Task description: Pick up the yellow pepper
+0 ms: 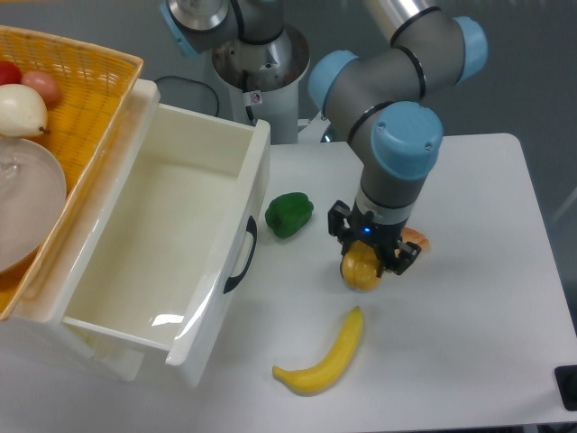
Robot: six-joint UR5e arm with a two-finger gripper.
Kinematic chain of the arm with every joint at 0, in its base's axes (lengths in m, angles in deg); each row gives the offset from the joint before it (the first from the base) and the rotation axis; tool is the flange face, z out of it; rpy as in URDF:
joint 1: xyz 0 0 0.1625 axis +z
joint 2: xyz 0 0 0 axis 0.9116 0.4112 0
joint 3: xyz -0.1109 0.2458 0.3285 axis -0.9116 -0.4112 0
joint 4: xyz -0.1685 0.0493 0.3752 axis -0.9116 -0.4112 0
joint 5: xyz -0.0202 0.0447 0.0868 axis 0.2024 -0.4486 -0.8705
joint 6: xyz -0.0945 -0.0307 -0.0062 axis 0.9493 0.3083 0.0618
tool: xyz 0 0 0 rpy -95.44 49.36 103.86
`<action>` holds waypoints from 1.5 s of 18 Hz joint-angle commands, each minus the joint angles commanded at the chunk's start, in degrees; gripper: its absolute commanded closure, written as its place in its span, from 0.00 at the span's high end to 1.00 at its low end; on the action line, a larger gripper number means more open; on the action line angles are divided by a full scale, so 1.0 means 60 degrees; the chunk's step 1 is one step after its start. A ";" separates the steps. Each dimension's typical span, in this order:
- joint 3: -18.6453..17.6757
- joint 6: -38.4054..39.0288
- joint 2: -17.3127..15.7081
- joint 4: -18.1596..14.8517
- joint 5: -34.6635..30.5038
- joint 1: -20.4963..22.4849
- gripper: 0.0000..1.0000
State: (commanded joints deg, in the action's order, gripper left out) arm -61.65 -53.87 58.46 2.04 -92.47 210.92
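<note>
The yellow pepper (pixel 361 271) hangs clear of the white table, held between the black fingers of my gripper (pixel 368 257), which is shut on it. Only the pepper's lower rounded part shows below the fingers. It now sits above the table a little right of centre, beside the orange-and-cream food piece (pixel 414 240) that is partly hidden behind the wrist. The banana (pixel 327 355) lies on the table below the pepper, apart from it.
A green pepper (pixel 289 214) lies left of the gripper, near the open white drawer (pixel 171 244) and its black handle (pixel 240 259). A wicker basket (pixel 63 99) with a plate and produce sits at far left. The robot base (pixel 261 63) stands at the back.
</note>
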 joint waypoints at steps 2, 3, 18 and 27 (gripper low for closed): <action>-0.0089 -0.1098 -0.0074 -0.0248 0.0073 0.0000 0.50; -0.0103 -0.1465 -0.0132 -0.0554 0.0044 0.0000 0.50; -0.0206 -0.1630 -0.0235 -0.0733 0.0029 -0.0029 0.50; -0.0235 -0.1586 -0.0221 -0.0718 0.0073 -0.0088 0.50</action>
State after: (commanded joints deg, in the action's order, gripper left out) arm -63.06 -63.38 57.14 -2.27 -92.03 210.39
